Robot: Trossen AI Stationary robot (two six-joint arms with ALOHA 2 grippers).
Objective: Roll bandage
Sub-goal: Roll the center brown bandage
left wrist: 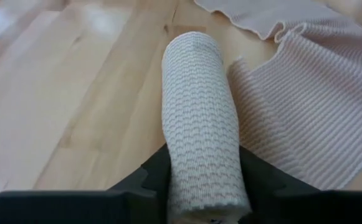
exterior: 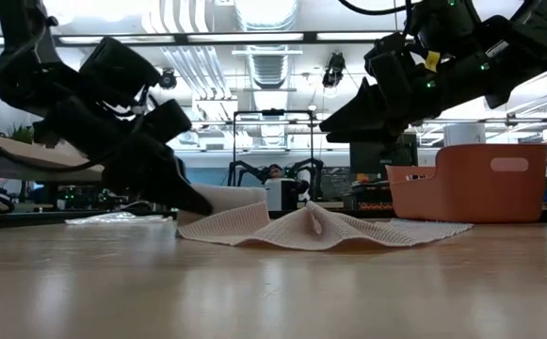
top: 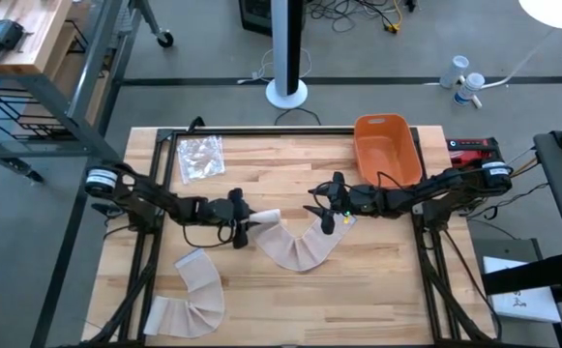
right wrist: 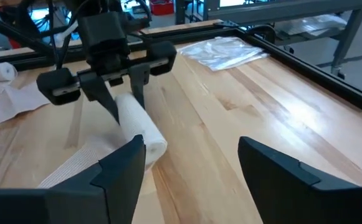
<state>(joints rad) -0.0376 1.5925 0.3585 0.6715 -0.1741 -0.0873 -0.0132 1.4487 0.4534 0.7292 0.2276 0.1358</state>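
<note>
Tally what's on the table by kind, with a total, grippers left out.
Beige knit elastic bandages: 2, one partly rolled, one loose at the front left
Orange plastic bin: 1
Clear crinkled plastic bag: 1
Total: 4

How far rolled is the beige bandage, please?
Partly rolled: the beige woven bandage has a roll at one end, in the left gripper; the rest lies spread.
</note>
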